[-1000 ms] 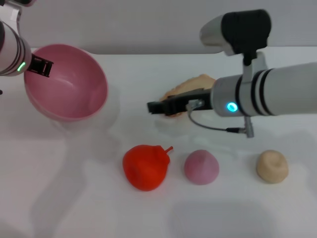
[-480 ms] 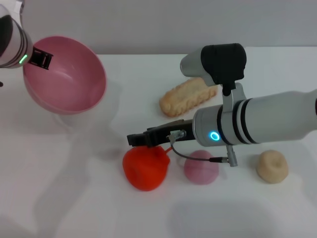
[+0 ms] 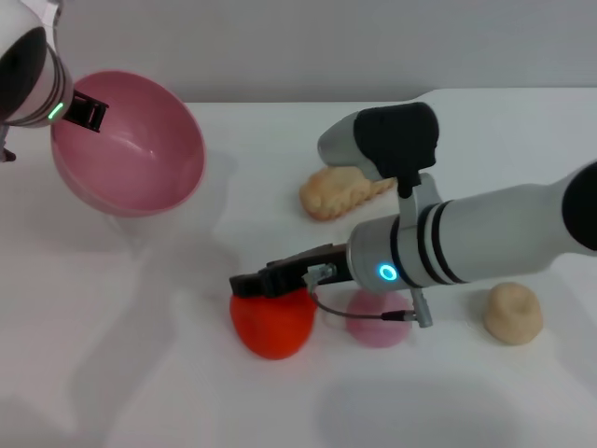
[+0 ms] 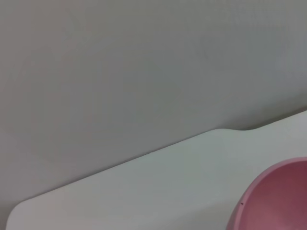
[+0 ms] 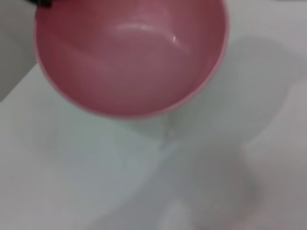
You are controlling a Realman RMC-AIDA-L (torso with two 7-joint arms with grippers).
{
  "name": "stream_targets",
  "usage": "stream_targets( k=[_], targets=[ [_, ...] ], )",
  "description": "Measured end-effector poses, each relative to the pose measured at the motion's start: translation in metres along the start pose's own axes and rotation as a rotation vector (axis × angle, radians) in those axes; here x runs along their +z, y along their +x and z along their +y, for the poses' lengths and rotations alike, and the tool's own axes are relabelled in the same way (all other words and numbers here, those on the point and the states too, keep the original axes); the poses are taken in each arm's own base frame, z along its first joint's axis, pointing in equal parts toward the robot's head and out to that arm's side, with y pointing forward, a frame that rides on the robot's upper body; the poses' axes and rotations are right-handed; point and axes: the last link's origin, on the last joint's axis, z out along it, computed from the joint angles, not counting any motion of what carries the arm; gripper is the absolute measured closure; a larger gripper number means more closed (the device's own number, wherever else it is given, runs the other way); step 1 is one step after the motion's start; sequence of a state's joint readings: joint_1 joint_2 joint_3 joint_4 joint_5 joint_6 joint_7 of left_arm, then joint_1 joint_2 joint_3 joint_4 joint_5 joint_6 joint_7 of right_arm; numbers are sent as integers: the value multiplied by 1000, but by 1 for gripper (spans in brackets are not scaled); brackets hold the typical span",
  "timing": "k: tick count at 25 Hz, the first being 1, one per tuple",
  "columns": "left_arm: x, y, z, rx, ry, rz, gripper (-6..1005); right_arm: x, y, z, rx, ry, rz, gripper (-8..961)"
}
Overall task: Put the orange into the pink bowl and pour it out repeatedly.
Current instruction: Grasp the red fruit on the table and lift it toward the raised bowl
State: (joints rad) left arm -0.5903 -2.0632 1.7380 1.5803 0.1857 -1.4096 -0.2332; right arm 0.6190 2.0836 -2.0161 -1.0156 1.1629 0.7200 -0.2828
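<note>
The orange (image 3: 272, 329) lies on the white table toward the front, its top partly covered by my right gripper (image 3: 256, 280). That gripper is open and low over the fruit, its dark fingers (image 3: 280, 278) reaching to the orange's upper left side. At the far left my left gripper (image 3: 86, 112) is shut on the rim of the pink bowl (image 3: 131, 154), holding it lifted and tilted with its empty inside toward the middle. The bowl (image 5: 129, 57) shows in the upper part of the right wrist view, and its edge (image 4: 278, 196) shows in the left wrist view.
A small pink dome-shaped lump (image 3: 375, 329) sits right beside the orange, under the right wrist. A beige round lump (image 3: 512, 313) lies farther right. A pale bread-shaped toy (image 3: 334, 193) rests behind the right arm. The table edge (image 4: 144, 155) meets a grey wall.
My right gripper has come forward and down from near the bread-shaped toy onto the orange. The left gripper has shifted the pink bowl slightly.
</note>
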Motion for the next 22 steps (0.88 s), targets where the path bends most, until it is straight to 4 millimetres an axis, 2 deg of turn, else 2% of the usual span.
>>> stream_targets(
  k=[12,14,22],
  targets=[
    [0,1,-1,4,1,3,952,9,1,-10,-17,29,28,346],
    [0,1,-1,5,3,4,952,8,0,-10,-34,28,19,376],
    [0,3,-2,5,4,14,952,6,-4,-9,-54,28,9,648]
  ],
)
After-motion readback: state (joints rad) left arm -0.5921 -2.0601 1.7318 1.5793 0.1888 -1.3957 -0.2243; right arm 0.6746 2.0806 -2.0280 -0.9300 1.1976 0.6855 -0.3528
